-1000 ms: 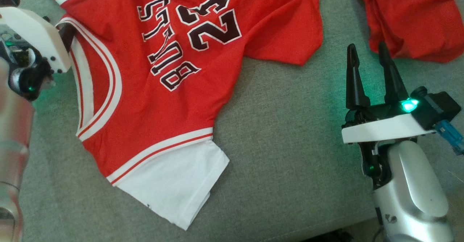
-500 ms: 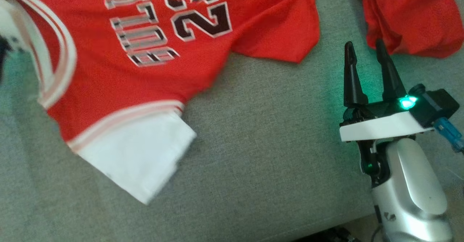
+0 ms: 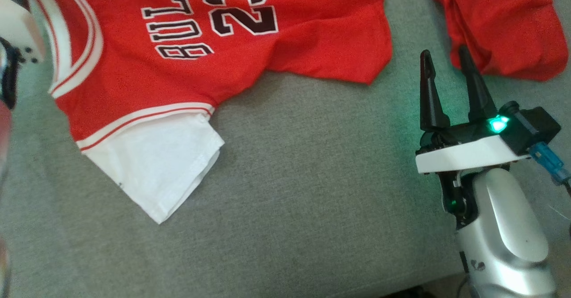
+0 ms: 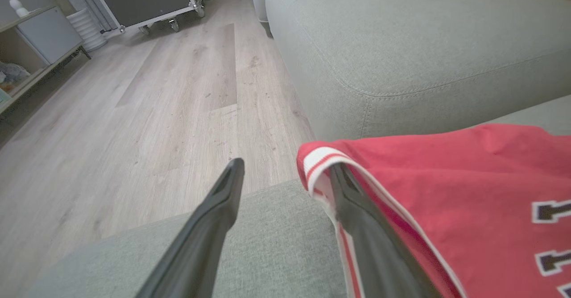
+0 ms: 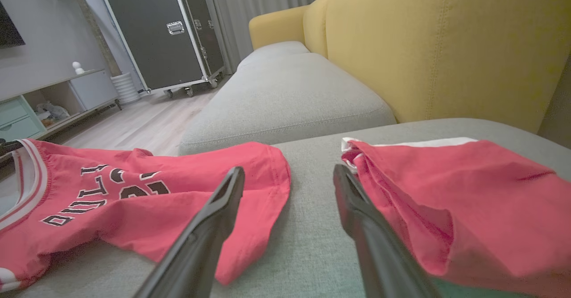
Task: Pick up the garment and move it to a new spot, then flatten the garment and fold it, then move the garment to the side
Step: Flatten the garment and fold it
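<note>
Two sets of fingers, both spread: my left gripper (image 4: 286,166) touches the Bulls jersey (image 3: 290,52) at its collar, my right gripper (image 3: 443,51) hangs over the grey sofa cushion (image 3: 312,177).

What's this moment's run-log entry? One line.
jersey: lying on sofa cushion | left jaws: open, collar against one finger | right jaws: open, empty, near second red garment

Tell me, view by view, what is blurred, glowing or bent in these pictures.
Head view: jersey lettering sharp, the left arm at the edge smeared, a green lamp tinting the sofa beside the right tool. Left wrist view: wide lens curves the cushion edge; the left tool looks soft up close. Right wrist view: even, dimmish light, no glare.
</note>
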`<state>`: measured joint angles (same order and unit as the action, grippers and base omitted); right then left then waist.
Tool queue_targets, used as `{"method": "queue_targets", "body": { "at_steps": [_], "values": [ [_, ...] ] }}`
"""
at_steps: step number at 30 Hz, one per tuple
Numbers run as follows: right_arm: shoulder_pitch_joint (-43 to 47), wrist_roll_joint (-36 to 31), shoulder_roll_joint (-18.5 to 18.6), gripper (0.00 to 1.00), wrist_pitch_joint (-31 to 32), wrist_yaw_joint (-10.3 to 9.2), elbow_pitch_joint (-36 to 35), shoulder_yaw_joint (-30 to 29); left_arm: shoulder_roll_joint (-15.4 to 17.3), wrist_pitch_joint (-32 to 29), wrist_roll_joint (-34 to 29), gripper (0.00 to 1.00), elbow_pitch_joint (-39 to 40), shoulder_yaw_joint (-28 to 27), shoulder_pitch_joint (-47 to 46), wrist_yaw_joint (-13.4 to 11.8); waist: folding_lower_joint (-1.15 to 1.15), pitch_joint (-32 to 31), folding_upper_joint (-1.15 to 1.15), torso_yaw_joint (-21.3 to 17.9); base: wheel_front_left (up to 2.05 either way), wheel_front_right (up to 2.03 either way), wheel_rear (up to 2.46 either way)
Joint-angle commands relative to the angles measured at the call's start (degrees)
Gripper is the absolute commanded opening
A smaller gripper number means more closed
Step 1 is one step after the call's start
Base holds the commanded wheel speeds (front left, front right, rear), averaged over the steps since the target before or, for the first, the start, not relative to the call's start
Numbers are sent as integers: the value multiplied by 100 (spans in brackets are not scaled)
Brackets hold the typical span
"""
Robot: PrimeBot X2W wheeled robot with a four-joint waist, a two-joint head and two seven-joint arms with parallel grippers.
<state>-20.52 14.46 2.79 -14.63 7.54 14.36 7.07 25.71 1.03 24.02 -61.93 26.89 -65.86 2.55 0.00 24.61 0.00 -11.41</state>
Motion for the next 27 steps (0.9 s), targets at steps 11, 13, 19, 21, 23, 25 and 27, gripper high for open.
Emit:
{"method": "queue_targets", "body": {
  "at_steps": [11, 13, 19, 21, 23, 25, 27],
  "values": [
    [357, -335, 9, 100, -37, -5, 63, -173, -301, 1225, 411, 100, 157, -238, 860, 257, 0, -1204, 0, 750, 0, 0, 0],
    [450, -399, 9, 100, -37, -5, 115, -214, -392, 1317, 471, 100, 310, -273, 1171, 263, 0, -1410, 0, 861, 0, 0, 0],
    [689, -473, 9, 100, -37, -5, 208, -335, -609, 1390, 579, 100, 957, -419, 2135, 126, 0, -1821, 0, 1074, 0, 0, 0],
    [794, -515, 9, 100, -37, -5, 252, -340, -691, 1393, 500, 100, 1480, -502, 2591, -55, 0, -1938, 0, 1136, 0, 0, 0],
    [888, -551, 9, 100, -37, -5, 286, -354, -816, 1395, 471, 100, 2015, -649, 3122, -243, 0, -2039, 0, 1190, 0, 0, 0],
    [966, -577, 9, 100, -37, -5, 303, -391, -954, 1395, 426, 100, 2546, -813, 3643, -421, 0, -2119, 0, 1238, 0, 0, 0],
    [1041, -591, 9, 100, -37, -5, 316, -425, -1119, 1396, 407, 100, 3015, -989, 4146, -564, 0, -2188, 0, 1271, 0, 0, 0]
  ]
}}
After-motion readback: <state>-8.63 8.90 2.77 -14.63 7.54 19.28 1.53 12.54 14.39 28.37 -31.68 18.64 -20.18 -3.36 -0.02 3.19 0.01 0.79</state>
